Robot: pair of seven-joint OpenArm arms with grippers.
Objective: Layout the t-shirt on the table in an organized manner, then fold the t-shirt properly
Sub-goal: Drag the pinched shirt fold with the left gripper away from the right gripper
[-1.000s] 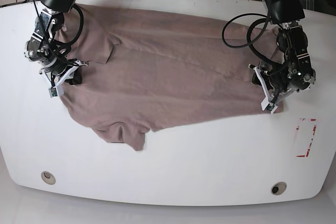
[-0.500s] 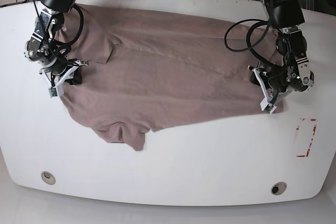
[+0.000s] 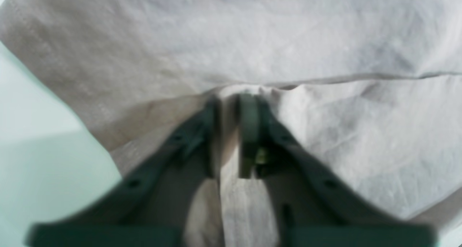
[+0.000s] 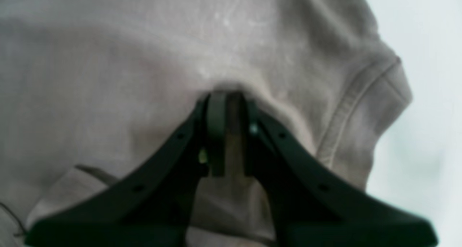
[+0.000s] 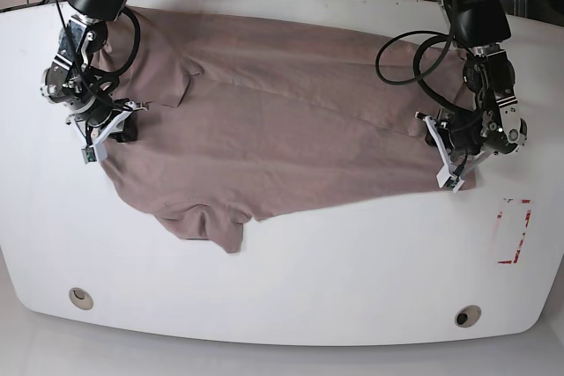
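- Left wrist view: fingers [image 3: 249,131] of the left gripper [image 3: 228,106] stand at lower centre, drawn together with a raised pinch of the t-shirt [image 3: 252,41] clamped between them. Cloth fills most of the frame; a fold edge runs from the pinch toward the right border, and a stitched hem slants down the upper left. Bare table [image 3: 39,174] shows pale at the lower left.
- Right wrist view: right gripper [image 4: 226,99] sits at lower centre, its jaws narrow and nipping a small ridge of t-shirt [image 4: 108,77]. A seamed cuff edge curves down the right of the frame, beside a strip of table [image 4: 429,95] along the right border.
- Base view: t-shirt [image 5: 264,121] lies spread across the upper middle of the table [image 5: 291,288], with a rumpled lobe hanging toward lower left of centre. Right gripper [image 5: 110,127] grips the cloth at its left edge; left gripper [image 5: 448,154] grips it at its right edge. Red-white tape rectangle [image 5: 514,232] lies at the right, apart from the cloth. Two grommet holes [image 5: 81,297] mark the lower edge.
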